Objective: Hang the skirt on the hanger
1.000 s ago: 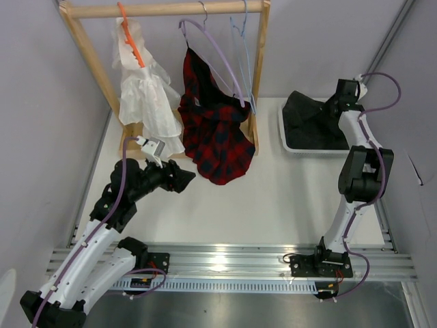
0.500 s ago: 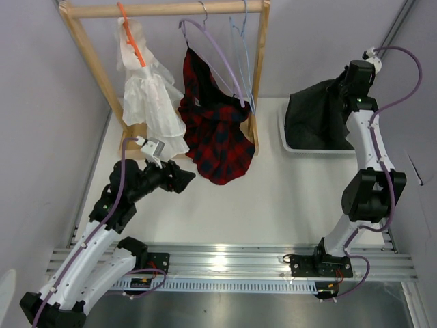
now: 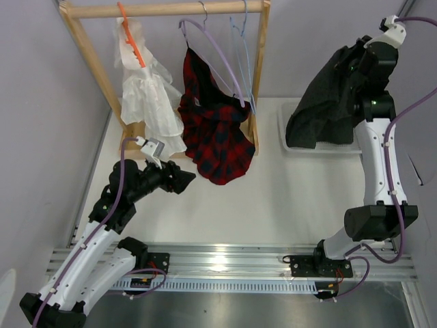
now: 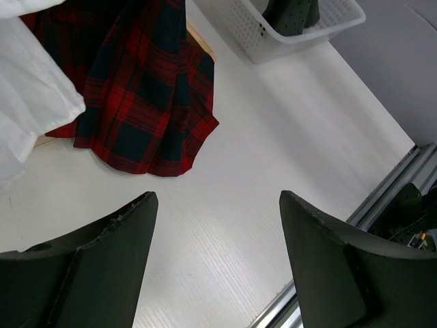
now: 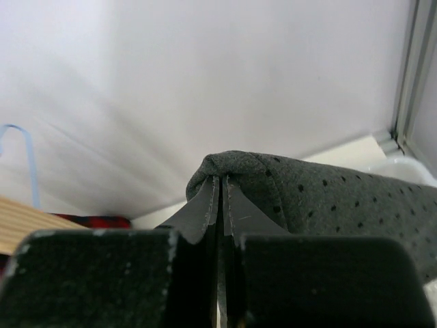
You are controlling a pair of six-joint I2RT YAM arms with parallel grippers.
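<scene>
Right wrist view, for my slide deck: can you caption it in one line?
Right gripper, jaws shut on a fold of the dotted grey skirt; light-blue hanger at far left.

We count one orange hanger (image 3: pixel 130 37), one lilac hanger (image 3: pixel 218 58), one light-blue hanger (image 5: pixel 31 164), one dress (image 3: pixel 147 96), one plaid garment (image 3: pixel 218 130), one skirt (image 3: pixel 328 89), one basket (image 3: pixel 321 149).

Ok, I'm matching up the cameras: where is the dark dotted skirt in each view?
Top external: upper right, skirt hanging down into the basket.
Left wrist: top edge, its lower end in the basket.
Right wrist: centre, pinched in the right end effector.
Shared landmark: red plaid garment.
</scene>
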